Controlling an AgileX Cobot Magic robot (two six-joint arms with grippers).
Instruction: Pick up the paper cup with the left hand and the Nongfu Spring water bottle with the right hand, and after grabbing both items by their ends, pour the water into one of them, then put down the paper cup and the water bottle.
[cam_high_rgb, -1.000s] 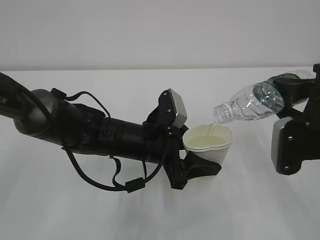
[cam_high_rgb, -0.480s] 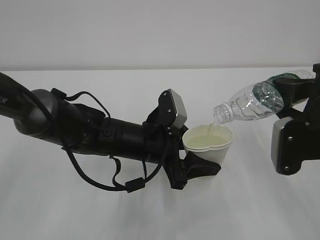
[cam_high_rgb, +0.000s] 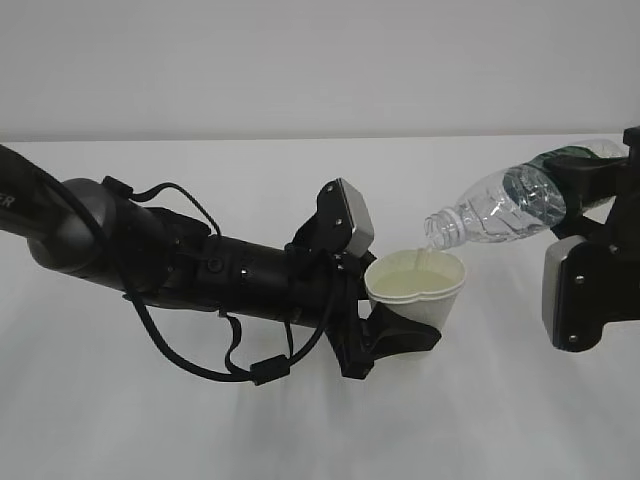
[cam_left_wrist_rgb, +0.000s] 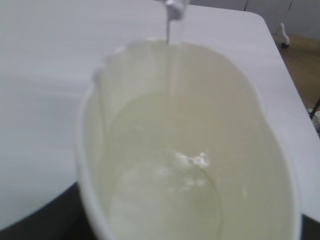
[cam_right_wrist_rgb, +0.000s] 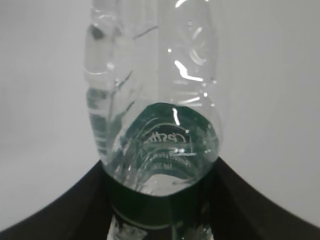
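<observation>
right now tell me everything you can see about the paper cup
The paper cup is small, white and tapered, with a rolled rim and a pale cream inside. It is held upright off the table, gripped around its lower part by the left claw, whose squeeze has pressed the mouth out of round into an oval. A thin stream of water falls in from the bottle mouth over its rim, and clear water pools inside the cup.

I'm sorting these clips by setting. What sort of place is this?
Probably a lab or test room: a bare white table against a blank pale wall, holding only two robot arms, a paper cup and a water bottle.
</observation>
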